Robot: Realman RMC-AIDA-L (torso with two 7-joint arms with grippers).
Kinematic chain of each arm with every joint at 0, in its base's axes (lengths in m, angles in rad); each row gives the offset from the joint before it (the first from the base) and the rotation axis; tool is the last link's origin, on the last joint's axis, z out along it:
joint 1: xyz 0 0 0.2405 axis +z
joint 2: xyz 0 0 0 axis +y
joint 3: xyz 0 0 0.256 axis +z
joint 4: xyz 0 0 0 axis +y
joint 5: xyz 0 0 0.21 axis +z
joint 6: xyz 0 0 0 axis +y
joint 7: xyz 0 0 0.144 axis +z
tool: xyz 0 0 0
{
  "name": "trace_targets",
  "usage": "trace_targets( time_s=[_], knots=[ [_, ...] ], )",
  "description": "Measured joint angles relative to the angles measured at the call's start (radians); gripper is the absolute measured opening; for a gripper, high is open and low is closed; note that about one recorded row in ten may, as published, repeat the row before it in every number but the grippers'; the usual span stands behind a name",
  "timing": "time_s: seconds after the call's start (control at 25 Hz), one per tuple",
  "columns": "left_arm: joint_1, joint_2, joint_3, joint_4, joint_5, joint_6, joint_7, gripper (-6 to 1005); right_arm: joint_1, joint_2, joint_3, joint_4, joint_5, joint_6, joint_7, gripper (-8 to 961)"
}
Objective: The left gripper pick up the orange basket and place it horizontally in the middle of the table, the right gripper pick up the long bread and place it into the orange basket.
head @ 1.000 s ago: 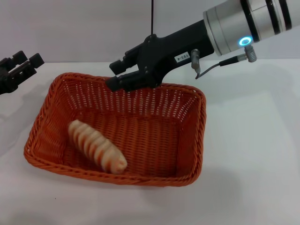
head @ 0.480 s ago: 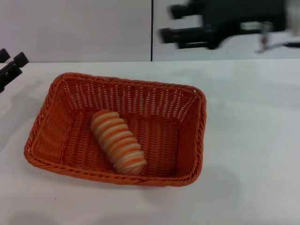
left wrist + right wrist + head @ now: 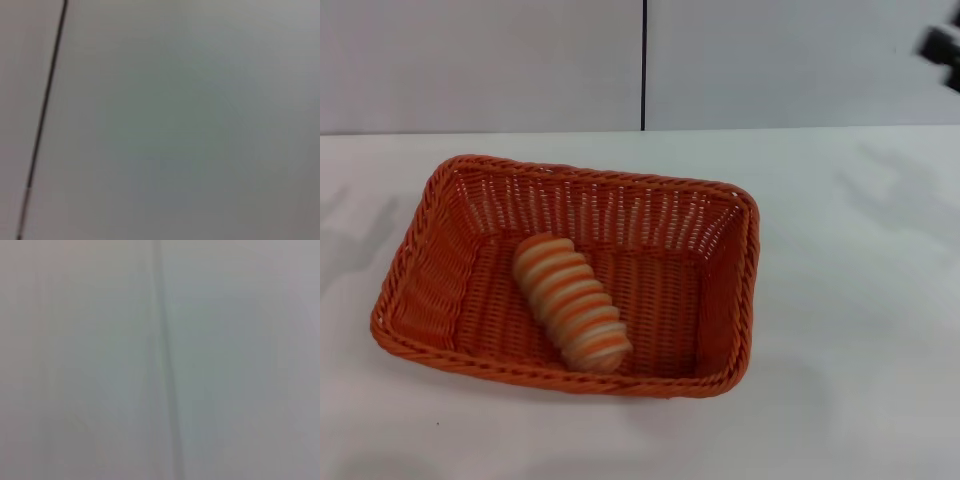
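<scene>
The long bread (image 3: 570, 302) lies slantwise inside the orange basket (image 3: 732, 300) mid-worktop (image 3: 860, 350), looking light and squashy, best pinched across its ridged middle, though my right gripper (image 3: 944, 44) shows too little to tell my fingers' state.

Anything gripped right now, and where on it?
Nothing. The bread lies loose in the basket; the right end effector is away at the frame's edge, the left out of view.
</scene>
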Motion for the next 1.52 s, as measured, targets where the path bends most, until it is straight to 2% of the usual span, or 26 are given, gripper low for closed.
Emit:
trace_targets(
  time_s=[0.12, 0.16, 0.36, 0.4, 0.44, 0.64, 0.8, 0.92, 1.28, 1.52],
  knots=[
    [0.042, 0.000, -0.037, -0.067, -0.039, 0.008, 0.163, 695, -0.022, -0.002, 0.050, 0.216, 0.136, -0.073, -0.198, 618],
    [0.042, 0.000, -0.037, -0.067, -0.039, 0.008, 0.163, 695, -0.019, -0.002, 0.077, 0.296, 0.167, -0.107, -0.261, 618],
    [0.067, -0.002, -0.109, -0.157, -0.061, 0.023, 0.306, 695, 0.030, -0.003, 0.244, 0.682, 0.240, -0.260, -0.552, 618],
    [0.076, -0.002, -0.145, -0.196, -0.063, 0.033, 0.377, 695, 0.037, -0.003, 0.276, 0.738, 0.242, -0.278, -0.611, 618],
    [0.076, -0.002, -0.145, -0.196, -0.063, 0.033, 0.377, 695, 0.042, -0.001, 0.310, 0.789, 0.242, -0.291, -0.666, 618],
    [0.093, -0.005, -0.271, -0.291, -0.065, 0.046, 0.498, 695, 0.070, 0.001, 0.457, 0.978, 0.245, -0.313, -0.857, 618],
    [0.099, -0.007, -0.354, -0.365, -0.066, 0.046, 0.598, 695, 0.076, 0.002, 0.531, 1.036, 0.245, -0.308, -0.946, 618],
    [0.101, -0.009, -0.402, -0.410, -0.066, 0.039, 0.646, 695, 0.077, 0.001, 0.547, 1.050, 0.246, -0.308, -0.955, 618],
    [0.104, -0.010, -0.447, -0.438, -0.066, 0.034, 0.658, 695, 0.096, -0.003, 0.549, 1.057, 0.247, -0.304, -0.958, 618],
    [0.107, -0.011, -0.464, -0.468, -0.065, 0.020, 0.658, 695, 0.099, -0.003, 0.550, 1.058, 0.247, -0.249, -0.959, 618]
  ],
)
